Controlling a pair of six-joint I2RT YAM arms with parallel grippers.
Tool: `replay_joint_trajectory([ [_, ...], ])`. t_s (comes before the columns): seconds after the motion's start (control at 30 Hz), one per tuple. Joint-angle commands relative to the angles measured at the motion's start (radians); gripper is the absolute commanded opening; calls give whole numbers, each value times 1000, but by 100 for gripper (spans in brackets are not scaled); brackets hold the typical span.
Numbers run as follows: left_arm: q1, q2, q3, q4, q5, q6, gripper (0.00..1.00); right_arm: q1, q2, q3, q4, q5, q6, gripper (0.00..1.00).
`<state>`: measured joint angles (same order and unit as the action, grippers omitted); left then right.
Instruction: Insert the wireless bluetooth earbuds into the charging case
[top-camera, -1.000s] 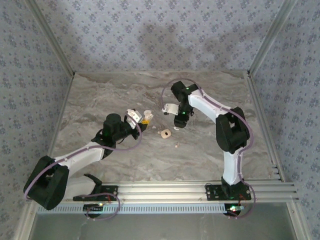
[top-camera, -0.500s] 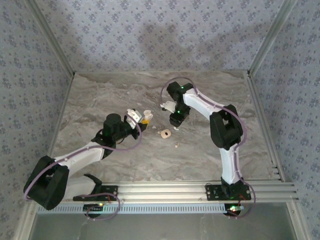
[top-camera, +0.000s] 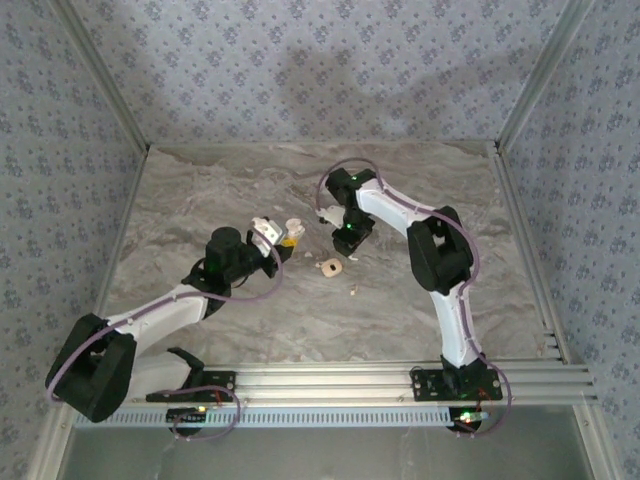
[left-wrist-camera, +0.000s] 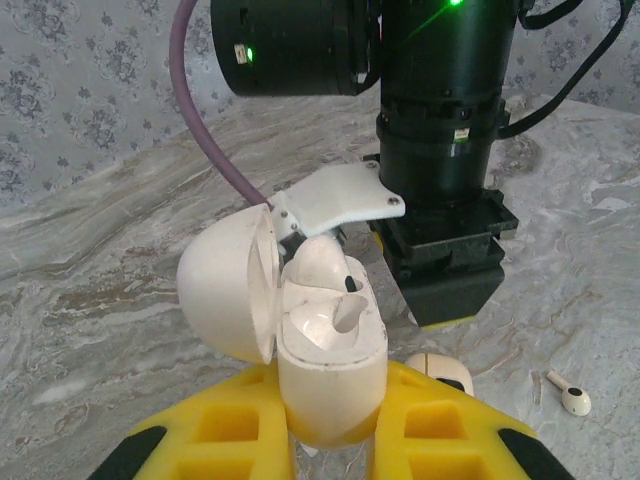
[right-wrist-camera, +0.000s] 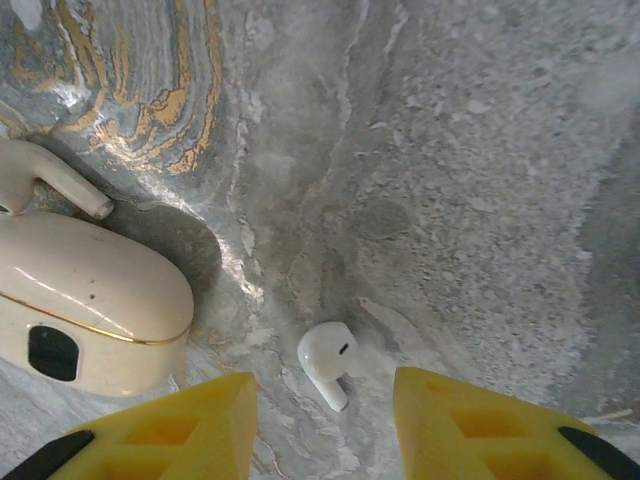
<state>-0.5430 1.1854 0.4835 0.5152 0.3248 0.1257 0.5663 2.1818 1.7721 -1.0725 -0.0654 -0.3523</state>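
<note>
Clamping the white charging case (left-wrist-camera: 330, 372) between its yellow fingers (left-wrist-camera: 225, 432), the left end effector (left-wrist-camera: 330, 415) held the case upright at the middle of the worktop (top-camera: 190, 195).

- Case: glossy white, its rounded lid (left-wrist-camera: 225, 292) hinged open to the left side of the left wrist view, with the inner wells exposed.
- First earbud (left-wrist-camera: 318, 262): white with a small dark spot, sitting in the far part of the open case, just beside the lid.
- Right end effector (right-wrist-camera: 325, 395): pointed down at the grey marbled surface, just beyond the held case, with its two yellow fingers apart and gripping nothing.
- Second earbud (right-wrist-camera: 325, 362): white, lying on its side on the worktop in the gap between those parted fingers, with bare marble showing on either side.
- Peach case (right-wrist-camera: 95, 300): a closed cream-peach pod with a thin gold seam and a dark oval window, resting on the worktop just beside one right finger. In the overhead view it lay between the two end effectors.
- Third earbud (left-wrist-camera: 570, 398): pale, stem uppermost, lying on the worktop near the peach case but apart from it, on the side toward the arm bases.
</note>
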Motion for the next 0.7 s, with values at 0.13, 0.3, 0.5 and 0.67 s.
replay_joint_trajectory([
  [0.13, 7, -19, 30, -3, -2, -6, 18, 5, 31, 17, -23, -17, 32, 42],
  [0.3, 8, -21, 29, -4, -4, -2, 18, 5, 54, 22, -27, -8, 33, 40],
  [0.5, 7, -19, 31, -1, -3, -2, 18, 4, 66, 20, -18, -2, 38, 37],
  [0.67, 7, -20, 29, -1, -3, -2, 18, 4, 67, 16, 0, 8, 45, 33],
])
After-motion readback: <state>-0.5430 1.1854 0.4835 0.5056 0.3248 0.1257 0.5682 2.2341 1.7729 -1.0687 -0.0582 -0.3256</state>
